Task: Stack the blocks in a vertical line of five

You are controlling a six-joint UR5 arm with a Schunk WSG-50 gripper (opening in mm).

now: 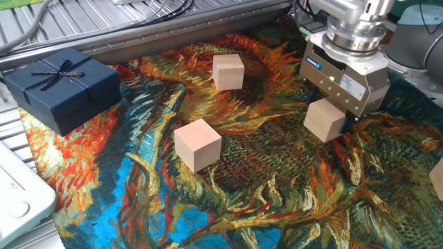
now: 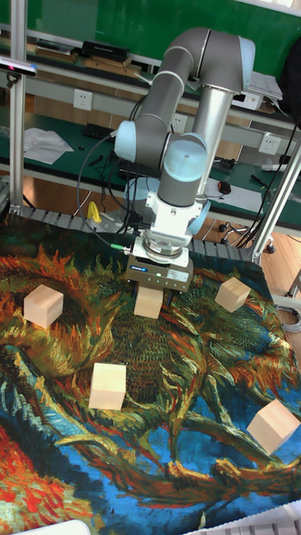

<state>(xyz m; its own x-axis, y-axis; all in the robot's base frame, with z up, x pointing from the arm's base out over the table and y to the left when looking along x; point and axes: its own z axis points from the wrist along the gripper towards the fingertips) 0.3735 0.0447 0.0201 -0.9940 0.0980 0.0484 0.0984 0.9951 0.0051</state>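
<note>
A: Where was the gripper at that moment?

B: Down low over the painted cloth, its body right above one block. In the tall fixed view its dark fingers reached down on either side of that block's top, and the block sat on the cloth between them.

A: Was it clamped on the block?

B: I could not tell. The jaws straddled it closely, but the gripper's body hid where the fingers met the wood, so contact was not visible in either view.

A: And the other blocks?

B: All lay singly on the cloth, none stacked. One lay toward the far side, another nearer the camera in the middle, and a third was cut off by the right edge of the fixed view. The tall fixed view showed five in all, including one just beside the gripper.

A: Anything else on the table?

B: A dark blue gift box with a ribbon lay at the cloth's left corner, well apart from the blocks.
</note>
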